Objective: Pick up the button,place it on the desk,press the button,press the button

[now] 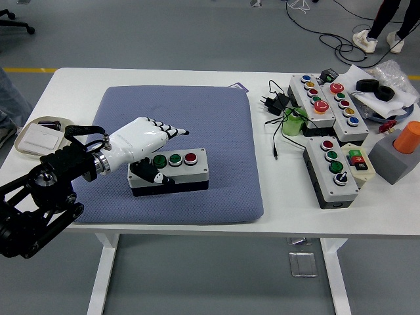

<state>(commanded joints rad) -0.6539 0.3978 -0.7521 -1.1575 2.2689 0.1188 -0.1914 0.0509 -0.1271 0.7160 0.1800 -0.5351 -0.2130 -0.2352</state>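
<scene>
A grey button box (pixel 182 173) with a black base lies flat on the blue mat (pixel 197 111), toward its front. On top it has two green buttons (pixel 174 159) and a red button (pixel 190 157). My left hand (pixel 169 153), white with a black arm, hovers over the box's left end. Its fingers (pixel 172 132) are stretched out above the box and lifted off it. The thumb (pixel 157 176) rests against the box's front left side. The hand is open and holds nothing. My right arm is out of view.
Several other button boxes (pixel 331 172) sit at the right, with black cables (pixel 279 105) and a green object (pixel 293 122). An orange cylinder (pixel 407 136) stands on a grey block. A white tray (pixel 34 138) is at the far left. A person's legs (pixel 387 23) show at the top right.
</scene>
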